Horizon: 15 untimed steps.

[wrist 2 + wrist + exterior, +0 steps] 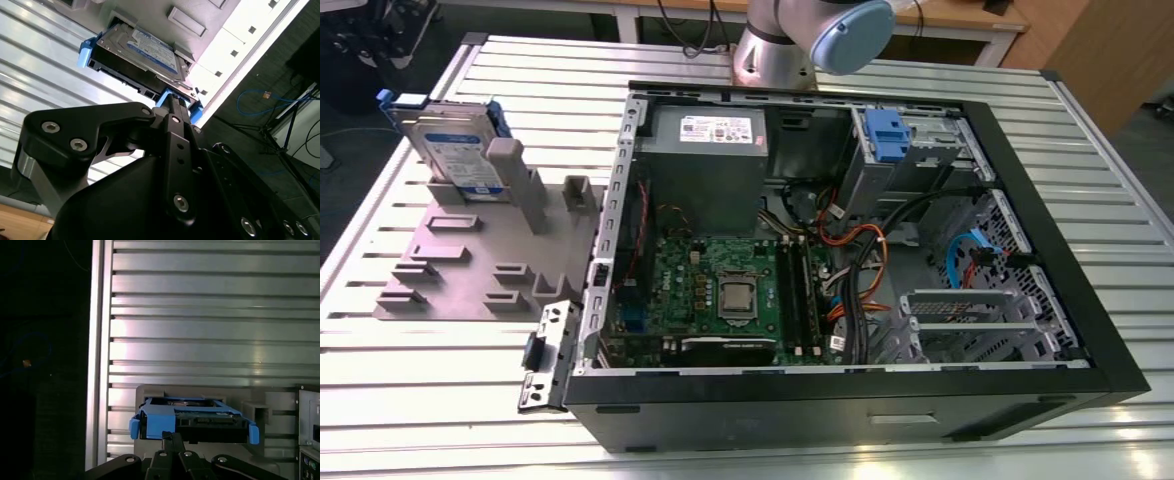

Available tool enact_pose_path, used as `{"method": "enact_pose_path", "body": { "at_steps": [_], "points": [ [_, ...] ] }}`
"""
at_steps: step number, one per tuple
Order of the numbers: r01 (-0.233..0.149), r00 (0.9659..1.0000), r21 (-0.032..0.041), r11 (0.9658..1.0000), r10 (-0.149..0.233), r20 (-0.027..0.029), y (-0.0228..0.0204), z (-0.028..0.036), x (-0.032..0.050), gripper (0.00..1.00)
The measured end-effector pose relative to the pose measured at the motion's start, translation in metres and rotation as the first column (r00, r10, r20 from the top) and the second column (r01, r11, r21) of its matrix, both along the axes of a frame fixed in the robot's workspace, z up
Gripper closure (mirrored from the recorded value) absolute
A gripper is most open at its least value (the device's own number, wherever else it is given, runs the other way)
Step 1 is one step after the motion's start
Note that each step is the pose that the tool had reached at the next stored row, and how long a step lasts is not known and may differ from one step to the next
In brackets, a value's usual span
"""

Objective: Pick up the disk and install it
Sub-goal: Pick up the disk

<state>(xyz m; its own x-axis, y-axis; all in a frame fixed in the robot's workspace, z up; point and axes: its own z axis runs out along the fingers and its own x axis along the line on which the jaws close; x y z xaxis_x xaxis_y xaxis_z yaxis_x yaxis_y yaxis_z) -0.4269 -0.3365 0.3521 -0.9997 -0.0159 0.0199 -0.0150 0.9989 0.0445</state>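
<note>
the disk (454,150) is stood upright in a grey holder (467,255), at the exterior view's left of the computer case (854,405). the gripper (172,439) is seen closed, with nothing held.

slatted aluminium table (454,400) | open black computer case (854,400) lying on it | green motherboard (720,270) and grey power-supply box (707,150) inside | grey plastic fixture plate (467,270) beside case, exterior view's left | small blue plastic latch (886,135) in case
</note>
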Motion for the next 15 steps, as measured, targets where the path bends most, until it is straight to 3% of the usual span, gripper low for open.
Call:
{"method": "enact_pose_path", "body": {
  "at_steps": [4, 10, 15],
  "points": [
    [-0.053, 0.9986, 0.0000, 0.9986, 0.053, 0.0000, 0.0000, 0.0000, 0.0000, 0.89],
    [-0.127, 0.9919, 0.0000, 0.9919, 0.127, 0.0000, 0.0000, 0.0000, 0.0000, 0.89],
    [-0.161, 0.9869, 0.0000, 0.9869, 0.161, 0.0000, 0.0000, 0.0000, 0.0000, 0.89]
  ]
}}
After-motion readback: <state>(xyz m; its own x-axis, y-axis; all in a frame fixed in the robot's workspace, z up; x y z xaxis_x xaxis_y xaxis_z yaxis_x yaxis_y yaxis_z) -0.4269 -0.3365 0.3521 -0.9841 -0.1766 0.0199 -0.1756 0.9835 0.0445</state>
